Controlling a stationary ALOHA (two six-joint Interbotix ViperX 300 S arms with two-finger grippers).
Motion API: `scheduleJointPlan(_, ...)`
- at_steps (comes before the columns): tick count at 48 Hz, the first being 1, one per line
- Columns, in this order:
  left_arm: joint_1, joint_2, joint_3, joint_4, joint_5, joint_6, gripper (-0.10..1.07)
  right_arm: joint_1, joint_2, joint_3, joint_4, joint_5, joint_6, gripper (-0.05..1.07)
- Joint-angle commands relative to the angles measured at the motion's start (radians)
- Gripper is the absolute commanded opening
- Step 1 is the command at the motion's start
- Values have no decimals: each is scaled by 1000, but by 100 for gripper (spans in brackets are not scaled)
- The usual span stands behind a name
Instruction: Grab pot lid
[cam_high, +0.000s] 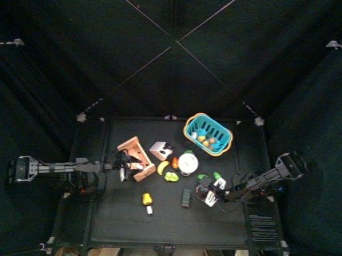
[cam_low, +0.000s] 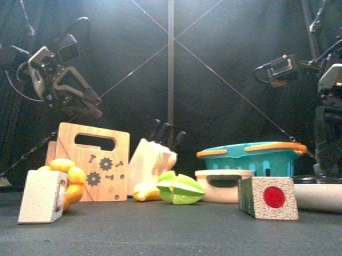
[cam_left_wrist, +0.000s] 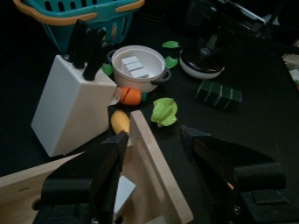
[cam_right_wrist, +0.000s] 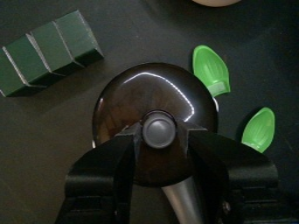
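Pot lid (cam_right_wrist: 149, 122) sitting dark and shiny on a white pan, over at the right side near the front. Right gripper (cam_right_wrist: 158, 150) hanging straight over it, fingers (cam_right_wrist: 114, 171) spread apart on either side of the knob (cam_right_wrist: 158, 129), not looking closed on it. Two green leaf pieces (cam_right_wrist: 212, 68) lying just beside the lid, dark green block (cam_right_wrist: 49, 52) close by too. Left gripper (cam_left_wrist: 162, 171) hovering wide open above the wooden board (cam_left_wrist: 158, 171), near the knife block (cam_left_wrist: 68, 101) and teal basket (cam_left_wrist: 84, 16)
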Motion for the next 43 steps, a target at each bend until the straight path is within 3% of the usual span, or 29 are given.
scheduleJointPlan(1, 3, 0, -11, -2, -8, 0, 88, -5, -9, -3, -3, -11, 2, 73)
scheduleJointPlan(10, 3, 0, -11, -2, -8, 2, 88, -15, -14, -12, -12, -21, -8, 60)
scheduleJointPlan(21, 3, 0, -8, 0, -3, 2, 88, -15, -66, -40, -66, 34, -8, 60)
scheduleJointPlan(43, 6, -14, 5, 0, -2, 2, 88, -55, -71, -64, -67, 6, -9, 60)
